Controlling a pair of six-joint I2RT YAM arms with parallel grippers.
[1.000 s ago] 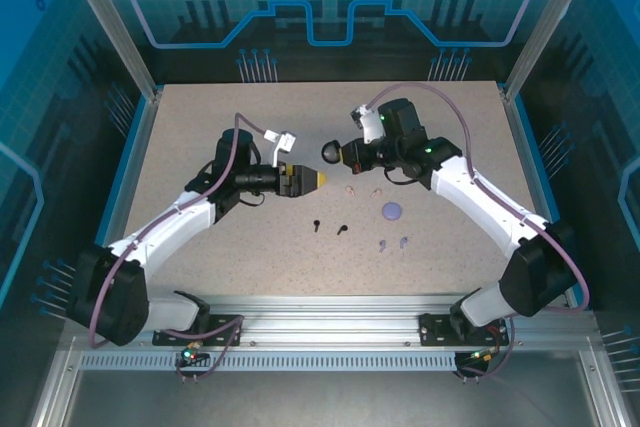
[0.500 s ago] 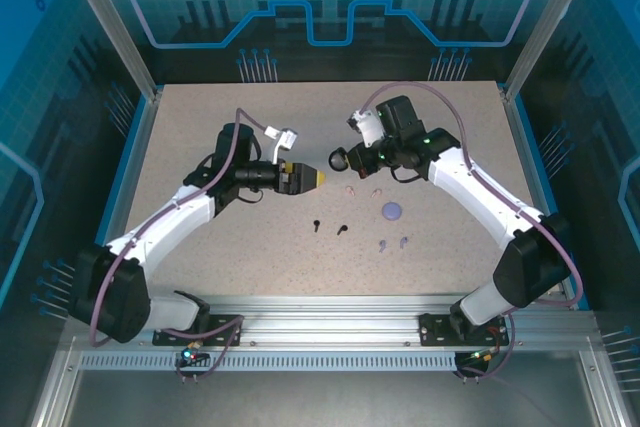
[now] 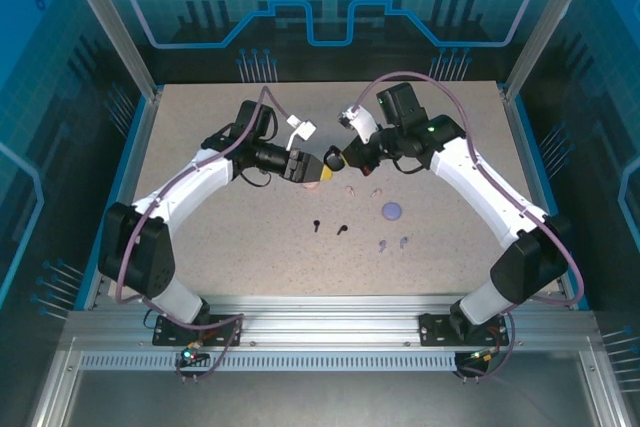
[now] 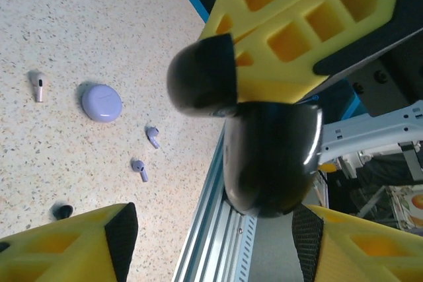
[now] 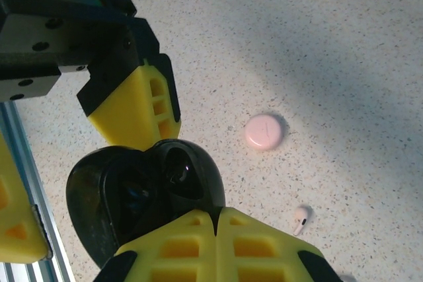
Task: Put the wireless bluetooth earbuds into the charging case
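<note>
Right gripper [image 3: 338, 158] is clamped tight on the glossy black round plastic charging case [image 4: 271, 160], holding it hinged open in the air above the speckled beige table [image 3: 250, 257], its lid [image 4: 201, 77] swung up beside the body. Left gripper [image 3: 308, 169] faces it with jaws apart either side of the case's lower end. From the left wrist, one pad [image 4: 305, 229] sits just beside the shell and the other is well off it, so no grip there. Down on the table the tiny black stemmed earbuds [image 3: 317, 226] lie loose, close together, nearer the grippers than the arm bases. The pale pink earbuds [image 3: 349, 188] lie below the right gripper, and the small pale pink round case [image 5: 264, 131] rests under the meeting grippers. The lilac round case [image 3: 392, 210] sits off to the right, with the lilac earbuds [image 3: 383, 244] just nearside of it
</note>
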